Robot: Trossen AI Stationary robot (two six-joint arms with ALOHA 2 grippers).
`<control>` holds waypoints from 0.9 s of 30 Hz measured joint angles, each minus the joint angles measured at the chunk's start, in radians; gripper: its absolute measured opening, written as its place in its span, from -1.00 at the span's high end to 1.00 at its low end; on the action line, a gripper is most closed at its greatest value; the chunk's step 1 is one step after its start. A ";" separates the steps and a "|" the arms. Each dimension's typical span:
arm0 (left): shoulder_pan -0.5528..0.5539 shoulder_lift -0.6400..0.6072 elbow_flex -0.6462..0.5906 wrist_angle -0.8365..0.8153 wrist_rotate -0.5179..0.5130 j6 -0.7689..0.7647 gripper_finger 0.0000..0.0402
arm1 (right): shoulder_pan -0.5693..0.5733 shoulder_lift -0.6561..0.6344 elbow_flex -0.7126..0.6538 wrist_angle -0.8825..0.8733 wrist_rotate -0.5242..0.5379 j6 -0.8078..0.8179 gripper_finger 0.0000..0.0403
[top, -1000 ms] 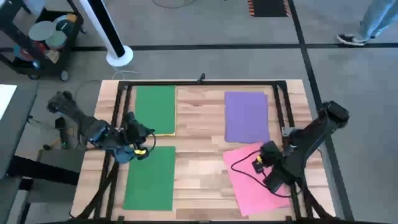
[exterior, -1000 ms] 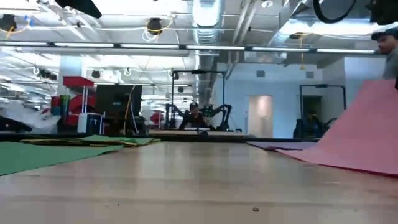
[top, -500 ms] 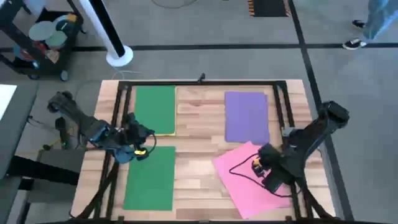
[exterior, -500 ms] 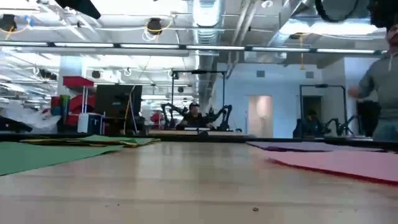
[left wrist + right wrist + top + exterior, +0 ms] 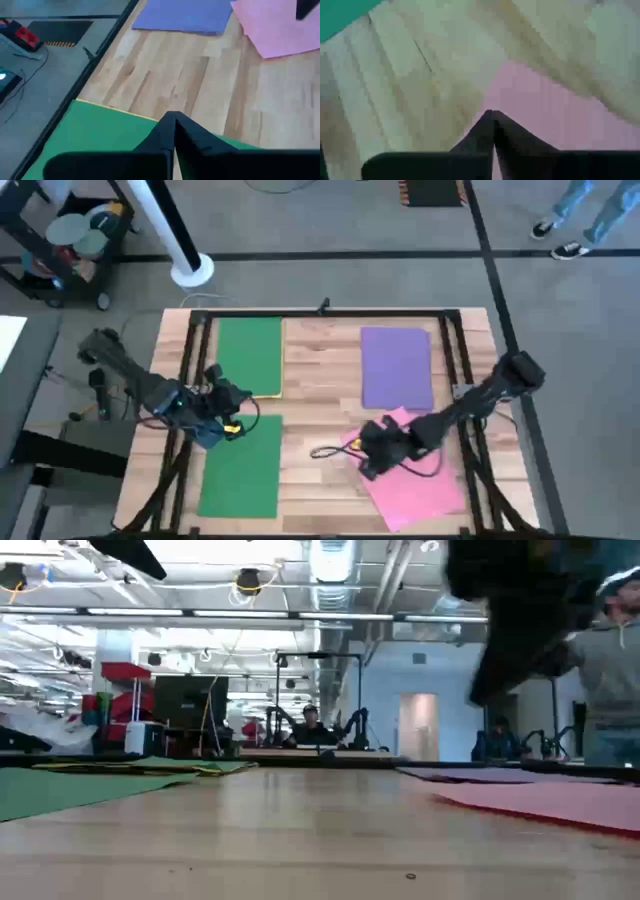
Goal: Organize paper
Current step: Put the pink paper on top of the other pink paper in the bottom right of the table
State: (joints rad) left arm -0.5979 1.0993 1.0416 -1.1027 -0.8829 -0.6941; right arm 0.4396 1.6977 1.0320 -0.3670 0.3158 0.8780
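Four sheets of paper lie flat on the wooden table. One green sheet [image 5: 250, 355] is at the far left, on a yellow sheet whose edge [image 5: 265, 395] peeks out. A second green sheet [image 5: 240, 468] is at the near left. The purple sheet [image 5: 397, 367] is at the far right and the pink sheet [image 5: 415, 480] lies askew at the near right. My right gripper [image 5: 365, 452] is shut above the pink sheet's left corner [image 5: 545, 120], clear of the table in the low view. My left gripper [image 5: 225, 418] hangs shut between the two green sheets [image 5: 100, 135].
Black frame rails [image 5: 190, 410] run along the table's left, right and far sides. A black cable [image 5: 330, 451] loops over the wood beside the pink sheet. A person [image 5: 610, 670] stands beyond the table's right side. Bare wood [image 5: 320, 410] lies between the left and right sheets.
My right gripper has swung down and toward the table's left, from the pink sheet's right part to its left corner, and has turned about. The pink sheet stood tilted up a second ago. It has dropped flat and shifted a little toward the left.
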 joint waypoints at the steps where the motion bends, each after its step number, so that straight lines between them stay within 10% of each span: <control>1: 0.004 0.006 0.000 0.000 0.000 0.000 1.00 | -0.019 0.023 0.016 0.010 -0.014 -0.033 0.99; 13: 0.009 0.033 0.000 -0.002 -0.016 -0.011 1.00 | -0.129 0.233 0.135 0.008 -0.189 -0.170 1.00; 27: 0.009 0.033 0.000 -0.002 -0.019 -0.010 1.00 | -0.149 0.242 0.155 -0.091 -0.161 -0.145 1.00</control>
State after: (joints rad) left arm -0.5884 1.1320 1.0416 -1.1050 -0.9016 -0.7044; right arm 0.2909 1.9392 1.1873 -0.4580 0.1551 0.7330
